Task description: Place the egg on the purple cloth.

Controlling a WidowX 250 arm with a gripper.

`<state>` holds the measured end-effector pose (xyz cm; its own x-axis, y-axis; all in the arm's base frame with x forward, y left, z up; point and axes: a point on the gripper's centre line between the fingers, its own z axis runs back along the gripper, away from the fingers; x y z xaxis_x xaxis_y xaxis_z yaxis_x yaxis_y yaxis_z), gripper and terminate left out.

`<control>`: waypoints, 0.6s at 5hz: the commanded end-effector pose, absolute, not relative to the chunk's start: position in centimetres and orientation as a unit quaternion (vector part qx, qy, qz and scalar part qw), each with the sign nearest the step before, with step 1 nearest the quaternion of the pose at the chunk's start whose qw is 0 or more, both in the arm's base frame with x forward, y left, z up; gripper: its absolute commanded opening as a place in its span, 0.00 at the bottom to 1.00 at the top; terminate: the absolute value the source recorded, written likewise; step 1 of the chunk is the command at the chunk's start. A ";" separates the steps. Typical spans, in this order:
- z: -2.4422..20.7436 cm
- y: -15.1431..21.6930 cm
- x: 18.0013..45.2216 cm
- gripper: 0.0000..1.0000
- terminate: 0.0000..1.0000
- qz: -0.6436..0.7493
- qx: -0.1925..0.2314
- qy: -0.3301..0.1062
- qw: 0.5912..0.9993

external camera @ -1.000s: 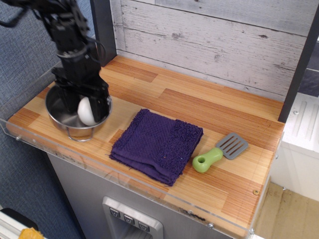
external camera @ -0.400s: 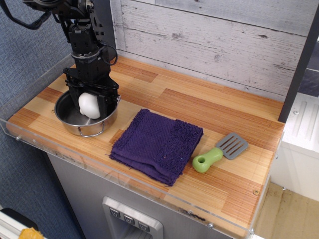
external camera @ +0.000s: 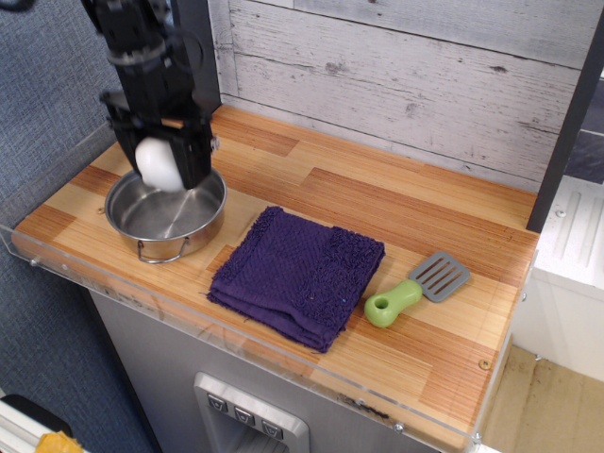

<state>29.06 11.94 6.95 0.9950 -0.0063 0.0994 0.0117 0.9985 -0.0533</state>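
Weathered grey planks form the back wall, and below them a striped wooden desk (external camera: 396, 217) with a clear plastic edge carries everything; no brand, label or readable writing can be made out on any item. At about 10 o'clock on the desk a steel pot (external camera: 167, 215) is seen, and above its far rim the black end effector (external camera: 160, 165) is clamped around the egg (external camera: 159, 162), which is held clear of the pot's inside. Compared with a second ago, the egg has been lifted out of the pot, where it was then down among the walls with the fingers around it; at 0.4 s ago it was already partly raised, and it is now higher and shifted slightly toward the back wall. The pot's shiny floor is now exposed. The purple cloth (external camera: 297, 274) is lying folded near the desk's middle, at 4 o'clock from the pot and just beside it, unmoved. A green-handled spatula (external camera: 415, 290) is lying at 3 o'clock from the cloth, also unchanged.
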 end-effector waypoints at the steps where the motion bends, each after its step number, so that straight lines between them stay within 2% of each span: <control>1: 13.3 8.8 31.7 0.00 0.00 -0.024 -0.021 -0.116 0.993; 2: 13.3 4.6 34.7 0.00 0.00 -0.046 -0.015 -0.122 0.991; 3: 11.5 0.0 37.7 0.00 0.00 -0.062 -0.017 -0.115 0.991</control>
<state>37.65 -0.07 9.29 0.9787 -0.1220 0.1653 0.1283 0.9913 -0.0281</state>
